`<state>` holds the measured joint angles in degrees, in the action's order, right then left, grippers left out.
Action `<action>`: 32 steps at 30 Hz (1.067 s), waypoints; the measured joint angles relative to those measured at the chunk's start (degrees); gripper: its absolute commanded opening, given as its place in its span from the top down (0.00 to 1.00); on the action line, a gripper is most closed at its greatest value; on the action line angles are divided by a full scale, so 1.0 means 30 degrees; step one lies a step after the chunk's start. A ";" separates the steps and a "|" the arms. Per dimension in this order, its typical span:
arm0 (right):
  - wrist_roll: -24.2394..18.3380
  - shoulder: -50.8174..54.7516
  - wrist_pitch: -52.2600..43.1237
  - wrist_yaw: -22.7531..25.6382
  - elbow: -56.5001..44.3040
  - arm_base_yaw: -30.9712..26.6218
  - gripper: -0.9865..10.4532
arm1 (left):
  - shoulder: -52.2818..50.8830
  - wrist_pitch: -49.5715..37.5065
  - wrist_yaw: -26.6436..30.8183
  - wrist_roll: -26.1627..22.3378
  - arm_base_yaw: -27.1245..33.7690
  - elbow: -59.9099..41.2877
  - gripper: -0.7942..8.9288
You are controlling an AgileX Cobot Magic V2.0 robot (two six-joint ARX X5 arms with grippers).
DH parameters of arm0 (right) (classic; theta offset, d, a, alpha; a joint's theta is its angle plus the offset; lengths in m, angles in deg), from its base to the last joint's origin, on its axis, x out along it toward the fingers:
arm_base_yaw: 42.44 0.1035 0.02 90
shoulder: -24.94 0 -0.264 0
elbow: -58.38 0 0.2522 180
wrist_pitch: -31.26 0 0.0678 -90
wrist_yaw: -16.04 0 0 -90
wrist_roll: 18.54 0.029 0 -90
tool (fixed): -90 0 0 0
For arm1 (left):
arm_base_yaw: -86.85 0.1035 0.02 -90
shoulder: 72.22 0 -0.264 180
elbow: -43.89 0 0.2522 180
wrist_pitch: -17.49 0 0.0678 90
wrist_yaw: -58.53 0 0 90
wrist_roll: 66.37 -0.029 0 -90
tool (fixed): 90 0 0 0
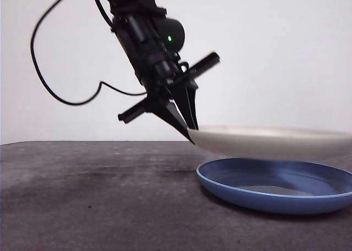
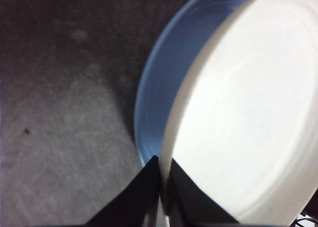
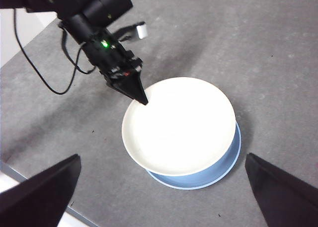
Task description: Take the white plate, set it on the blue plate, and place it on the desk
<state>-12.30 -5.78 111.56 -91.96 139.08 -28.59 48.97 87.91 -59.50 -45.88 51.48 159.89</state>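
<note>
**White plate held over the blue one by its rim**

Plain pale wall stands behind the dark, mottled desk, which fills the foreground of the front view. Starting at the left, a black cable loops down from the arm, and the left gripper slants in from above, its jaws pressed together on the near rim of the white plate. An edge pinch suits so shallow a dish, since there is no wall to grasp. Further right, the plate hangs roughly level and clear of the blue plate, which lies flat on the desk directly below; a visible gap separates them. By my reading the white plate is placed for lowering onto the blue one, and the two are already nearly centred in the right wrist view. That right gripper waits high above, its jaws spread wide, holding nothing. No brand, label or writing can be read anywhere; only a green light shows on the left arm.
</note>
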 measured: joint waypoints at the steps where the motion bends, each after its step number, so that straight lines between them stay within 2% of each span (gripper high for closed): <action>1: 0.0000 0.0000 -0.0007 0.0000 0.0000 -0.0007 0.33 | 0.0240 0.0117 0.0000 0.0000 -0.0007 0.0160 0.91; 11: 0.0000 0.0000 0.0000 0.0000 0.0000 -0.0007 0.33 | 0.1515 0.0211 0.0007 0.0000 -0.0459 0.0823 0.91; 18: 0.0000 0.0000 0.0000 0.0000 0.0000 0.0000 0.33 | 0.1632 0.0007 0.0889 0.0000 -0.0648 0.0831 0.91; 32: 0.0000 0.0000 0.0000 0.0000 0.0000 -0.0007 0.33 | 0.1639 -0.0335 0.0933 -0.0007 -0.0663 0.0831 0.91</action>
<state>-12.30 -5.78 111.56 -91.96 139.08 -28.61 53.88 86.91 -56.70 -45.90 49.49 162.38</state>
